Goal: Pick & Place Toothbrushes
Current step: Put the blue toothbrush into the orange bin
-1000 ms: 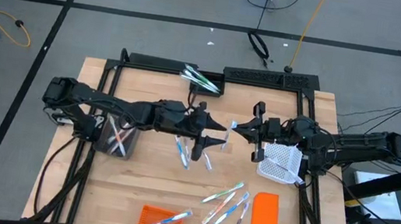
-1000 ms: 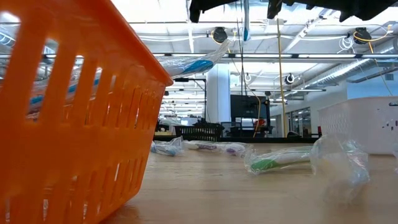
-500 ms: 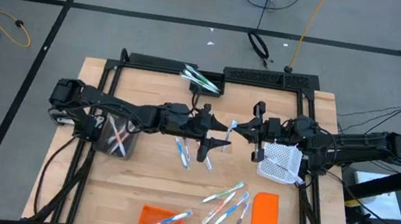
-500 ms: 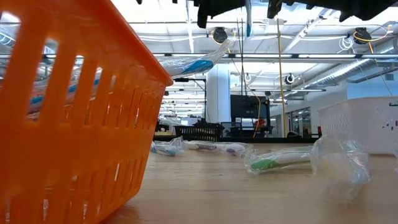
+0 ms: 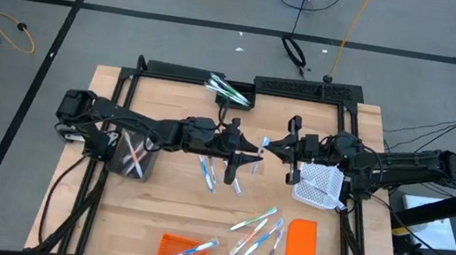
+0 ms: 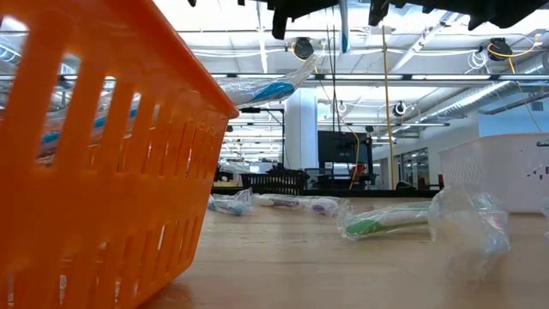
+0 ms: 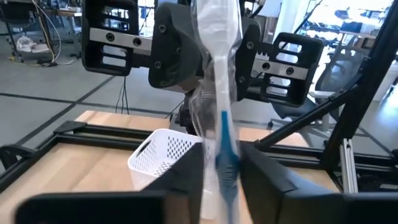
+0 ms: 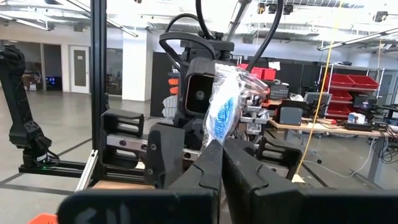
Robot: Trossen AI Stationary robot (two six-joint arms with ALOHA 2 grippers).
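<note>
Nearest the front edge of the table, an orange basket holds one wrapped toothbrush, and just to its right a loose cluster of toothbrushes lies beside a flat orange lid. A little farther back, three more wrapped brushes lie on the bare wood under the arms.

Above the middle of the table the two grippers meet tip to tip, and this is where the coming move turns. One wrapped toothbrush stands between them, its long axis roughly upright, blue handle low and the clear wrapper rising above. The left gripper reaches in from the left and the right gripper from the right; both are equally near the brush.

From the left wrist view, the left fingers are still closing around the lower part of the brush, one on each side. From the right wrist view, the right fingers are drawn nearly together with the wrapper pinched at their tips. Only the right seems to grip it yet, which reads as a hand-over in mid-air, and the right arm is the one that will let go.

Just right of the meeting point sits a white mesh basket. To the far left stands a clear bin with brushes in it, and at the far edge a dark tray carries a few more.
</note>
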